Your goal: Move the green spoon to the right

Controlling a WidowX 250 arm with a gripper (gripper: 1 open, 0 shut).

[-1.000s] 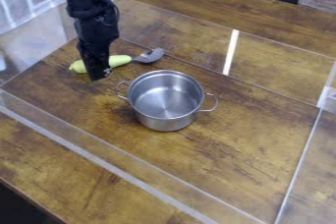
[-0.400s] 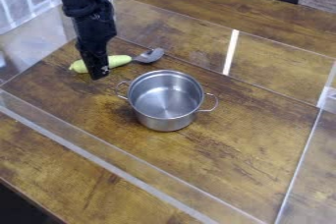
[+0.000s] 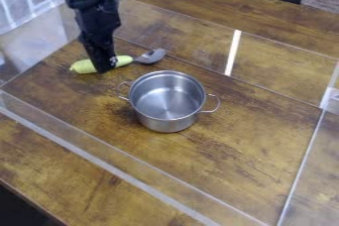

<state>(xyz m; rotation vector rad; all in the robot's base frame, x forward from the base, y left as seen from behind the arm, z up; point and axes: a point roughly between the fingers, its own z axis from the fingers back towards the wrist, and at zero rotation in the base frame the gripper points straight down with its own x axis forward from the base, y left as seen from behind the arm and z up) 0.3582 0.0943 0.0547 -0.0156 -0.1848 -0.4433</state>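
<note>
Upper left of frame: black gripper point(image 3: 98, 63) is pointed almost straight down over the green spoon point(image 3: 95, 65), fingertips at the yellow-green handle. Jaw gap cannot be told from this view, nor whether the handle is clamped. Spoon is laid flat on the wooden table point(image 3: 252, 121), silver bowl point(image 3: 153, 56) toward frame centre. Steel pot point(image 3: 167, 100) is seen upright near centre, just below-right of the spoon, apart from it.

Yellow-green handle on the spoon point(image 3: 106, 63), silver bowl at its end. The gripper point(image 3: 98, 59) is black. The pot point(image 3: 167, 101) shines steel-grey. Brown wood grain runs across the table point(image 3: 225, 170).
</note>
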